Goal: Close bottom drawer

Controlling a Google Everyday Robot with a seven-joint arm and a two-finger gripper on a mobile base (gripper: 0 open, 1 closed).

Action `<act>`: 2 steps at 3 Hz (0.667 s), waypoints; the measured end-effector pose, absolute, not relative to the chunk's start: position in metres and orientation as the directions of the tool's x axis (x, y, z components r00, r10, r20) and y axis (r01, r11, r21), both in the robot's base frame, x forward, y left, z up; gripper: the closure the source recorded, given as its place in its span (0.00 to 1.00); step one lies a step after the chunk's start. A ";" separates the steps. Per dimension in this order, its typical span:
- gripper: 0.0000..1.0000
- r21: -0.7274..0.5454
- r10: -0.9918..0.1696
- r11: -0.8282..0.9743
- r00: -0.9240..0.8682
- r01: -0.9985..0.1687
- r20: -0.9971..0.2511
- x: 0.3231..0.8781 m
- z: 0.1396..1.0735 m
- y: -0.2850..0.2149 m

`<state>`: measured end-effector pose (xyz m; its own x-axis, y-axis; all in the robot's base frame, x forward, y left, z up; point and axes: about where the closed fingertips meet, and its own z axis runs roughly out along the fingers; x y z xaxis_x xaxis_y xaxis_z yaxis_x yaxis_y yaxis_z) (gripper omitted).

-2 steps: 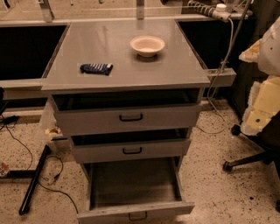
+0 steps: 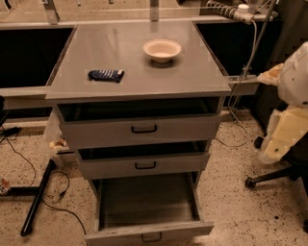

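The bottom drawer (image 2: 148,232) is the lowest of three grey drawers in the cabinet. It is pulled far out, with its long shallow grey tray (image 2: 147,199) showing and bare. Its flat front with a small dark bar handle (image 2: 151,237) sits at the picture's lower edge. The two drawers above, middle (image 2: 144,166) and top (image 2: 142,129), each stand slightly open. My arm, white and yellowish (image 2: 288,120), hangs at the right edge. The gripper (image 2: 272,153) is at its lower end, right of the cabinet at about the top drawer's height and well apart from the drawers.
A cream bowl (image 2: 162,49) and a dark patterned object (image 2: 106,75) lie on the cabinet top (image 2: 192,72). An office chair base (image 2: 274,175) stands at the right. Cables and a black stand leg (image 2: 36,202) lie on the speckled floor at the left. A power strip (image 2: 231,12) sits on the back ledge.
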<state>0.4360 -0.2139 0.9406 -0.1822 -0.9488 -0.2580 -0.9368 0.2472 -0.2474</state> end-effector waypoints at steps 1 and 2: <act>0.00 -0.184 -0.929 0.241 -0.172 -0.953 -0.328 0.429 0.864 -0.218; 0.00 -0.164 -0.914 0.236 -0.161 -0.958 -0.373 0.419 0.802 -0.218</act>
<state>0.4191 -0.2177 0.8022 -0.1613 -0.9139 -0.3726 -0.9577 0.2360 -0.1644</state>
